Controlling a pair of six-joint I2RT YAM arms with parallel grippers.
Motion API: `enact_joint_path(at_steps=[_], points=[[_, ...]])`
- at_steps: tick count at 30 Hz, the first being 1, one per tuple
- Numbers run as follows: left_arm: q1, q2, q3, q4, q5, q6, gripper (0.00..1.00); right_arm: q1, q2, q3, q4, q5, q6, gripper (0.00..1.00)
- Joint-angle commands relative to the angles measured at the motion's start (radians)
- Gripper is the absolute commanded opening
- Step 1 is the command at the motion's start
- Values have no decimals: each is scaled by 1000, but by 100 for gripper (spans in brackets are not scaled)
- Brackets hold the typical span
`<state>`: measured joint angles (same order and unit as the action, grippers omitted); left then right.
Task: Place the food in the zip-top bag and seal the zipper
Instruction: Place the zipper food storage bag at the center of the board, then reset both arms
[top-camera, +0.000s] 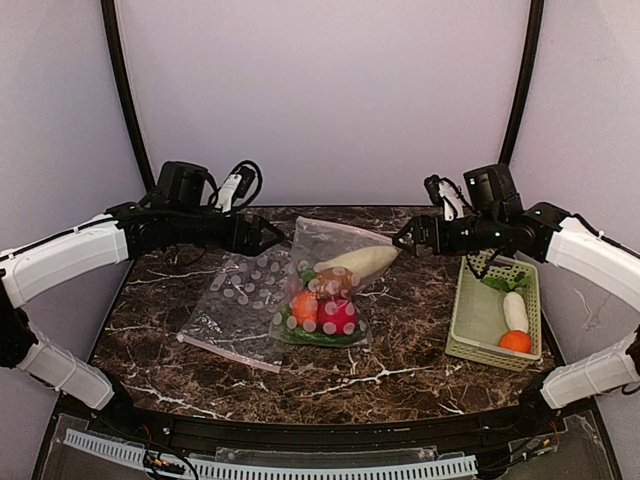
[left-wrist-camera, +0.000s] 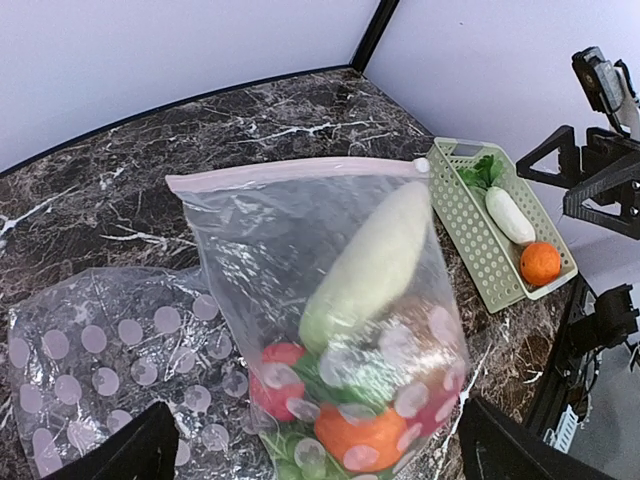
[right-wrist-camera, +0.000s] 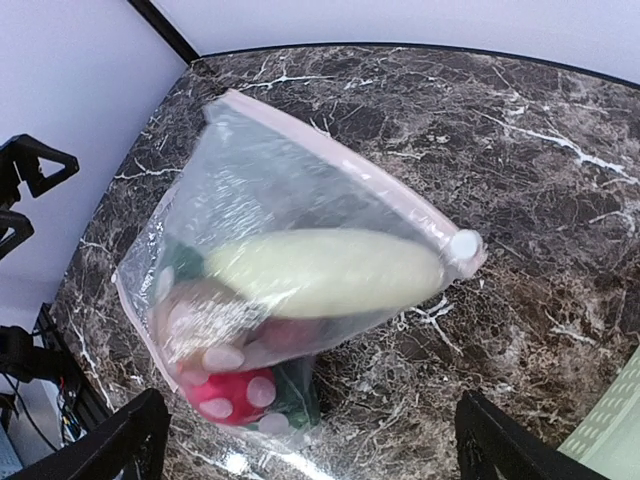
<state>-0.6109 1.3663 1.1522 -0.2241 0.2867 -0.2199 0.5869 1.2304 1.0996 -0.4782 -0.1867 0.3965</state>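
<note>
The clear dotted zip-top bag (top-camera: 330, 270) stands in the middle of the table, full of food: a pale long radish (top-camera: 357, 262), a red apple (top-camera: 337, 316), an orange (top-camera: 304, 305) and leafy greens (top-camera: 320, 338). Its pinkish zipper (left-wrist-camera: 300, 172) shows as a single strip with a white slider (left-wrist-camera: 422, 165) at one end; it also shows in the right wrist view (right-wrist-camera: 340, 165). My left gripper (top-camera: 283, 237) is open and empty, just left of the bag's top; my left wrist view (left-wrist-camera: 318, 430) looks past wide jaws at the bag. My right gripper (top-camera: 398, 240) is open and empty, just right of the top, as in its wrist view (right-wrist-camera: 310, 420).
A second dotted bag (top-camera: 235, 300) lies flat to the left of the full one. A pale green slotted basket (top-camera: 470, 320) at the right holds a white radish (top-camera: 515, 310), an orange (top-camera: 515, 341) and greens (top-camera: 495, 283).
</note>
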Motion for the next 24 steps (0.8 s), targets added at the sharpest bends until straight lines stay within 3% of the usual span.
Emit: enact_joint_path(at_steps=[1,11,21,24], points=[[34,-82,-62,16,-38,-21,99,-32,-30,22,28,-6,-7,99],[185,-229,-220,8,-113,-65,99,-214,-85,-69,28,-41,-12,99],[519,-377,-324,-72,-26,-79,99,-521,-232,-196,26,-124,-57,99],[566,-410,-320,-120,-27,-27,99,-565,-298,-213,26,-114,-100,99]])
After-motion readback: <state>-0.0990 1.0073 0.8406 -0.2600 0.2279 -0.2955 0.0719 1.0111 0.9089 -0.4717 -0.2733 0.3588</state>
